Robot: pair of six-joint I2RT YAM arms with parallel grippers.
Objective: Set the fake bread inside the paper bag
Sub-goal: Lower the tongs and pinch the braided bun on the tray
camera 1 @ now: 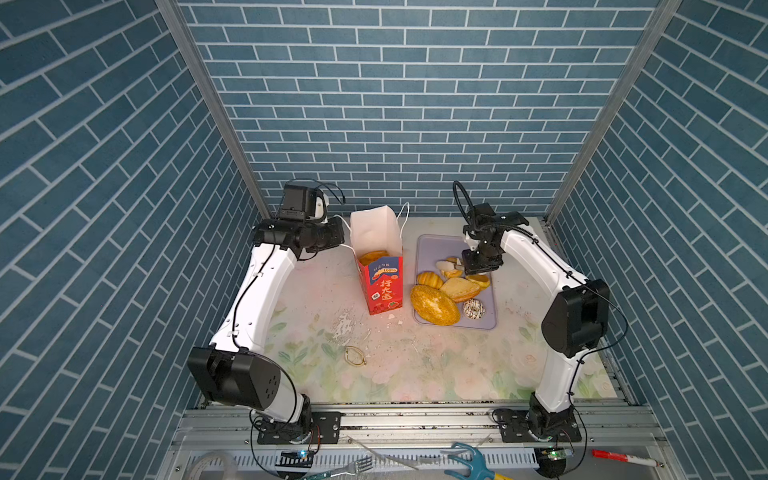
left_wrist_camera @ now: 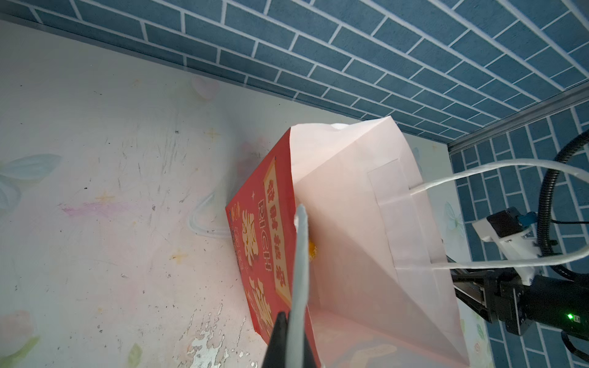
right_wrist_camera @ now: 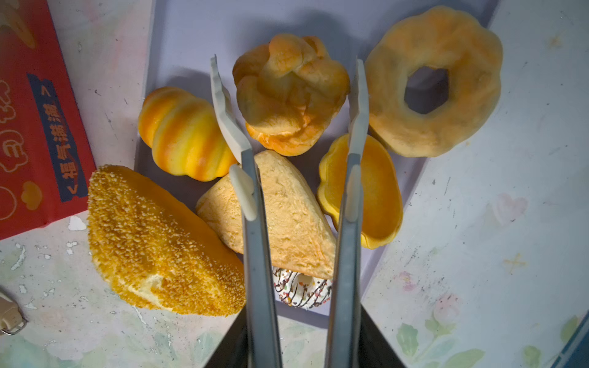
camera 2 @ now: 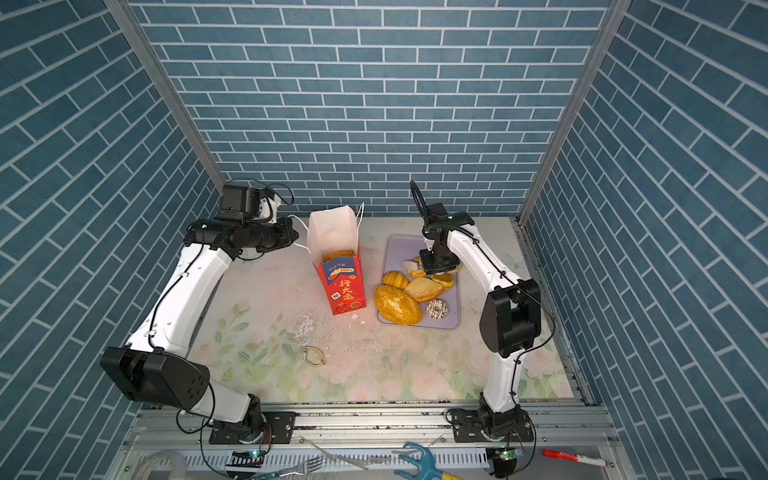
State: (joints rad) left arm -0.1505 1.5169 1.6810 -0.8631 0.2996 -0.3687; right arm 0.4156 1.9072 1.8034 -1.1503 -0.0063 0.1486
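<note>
- On the lilac tray (camera 1: 432,249), just right of the bag, lies most of the fake bread. The big seeded loaf (camera 1: 434,305) sits at its near-left corner, hanging over the edge. The drizzled doughnut (camera 1: 473,309) is on the near side, and a striped roll (camera 1: 430,279) and a toast-like wedge (camera 1: 459,289) lie behind those.
- From the right wrist view, a knotted bun (right_wrist_camera: 290,95) sits between the right gripper's fingers (right_wrist_camera: 223,105), with a ring doughnut (right_wrist_camera: 478,95) and a small orange shell pastry (right_wrist_camera: 376,191) close beside it.
- The right gripper (right_wrist_camera: 287,73) points down over the far part of the tray, both fingers parted over the knotted bun. The bun is still on the tray.
- The paper bag (camera 1: 380,286) stands upright in the middle of the table, mouth open, and one golden piece (camera 1: 373,257) shows inside it in both top views.
- The left gripper (left_wrist_camera: 301,216) comes in from the left at rim height, fingers squeezed together on the rim of the bag's left wall.
- On the flowered table (camera 1: 415,365), near the bag's foot, there are white flakes, and a small gold wire loop (camera 1: 354,356) lies nearer still.
</note>
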